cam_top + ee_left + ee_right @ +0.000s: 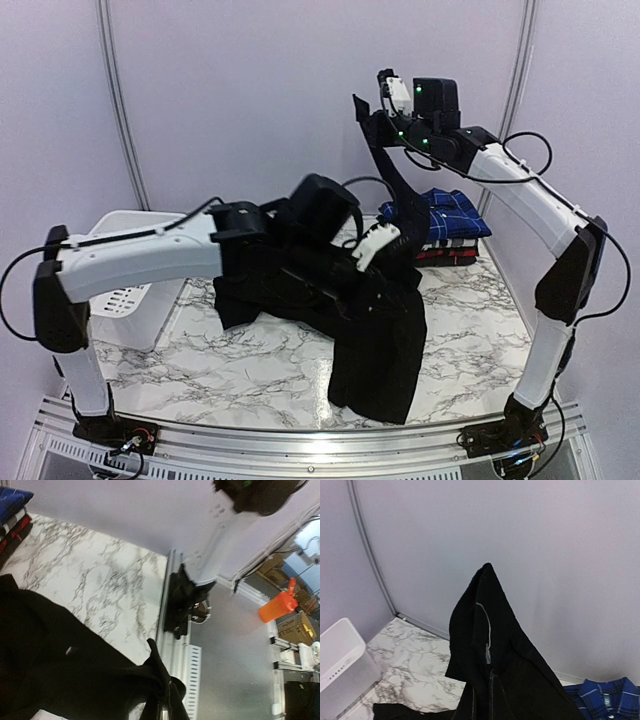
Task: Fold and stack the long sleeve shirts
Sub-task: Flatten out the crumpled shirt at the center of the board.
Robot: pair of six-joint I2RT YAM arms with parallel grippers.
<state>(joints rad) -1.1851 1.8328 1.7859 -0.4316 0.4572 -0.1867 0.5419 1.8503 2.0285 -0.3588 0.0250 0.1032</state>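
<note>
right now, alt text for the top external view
Two robot arms hold a black shirt over a marble table: the right gripper holds one part high, the left gripper grips it lower. Folded plaid shirts sit behind, a white basket at left.

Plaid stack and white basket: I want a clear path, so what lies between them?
The black shirt, partly lifted, and the left arm above it lie between white basket and plaid stack; the top external view shows this.

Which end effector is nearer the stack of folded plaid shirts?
Left. The left end effector sits low, just left of the plaid stack, gripping the black shirt. The right end effector holds another part of that shirt high in the air, seemingly further off.
</note>
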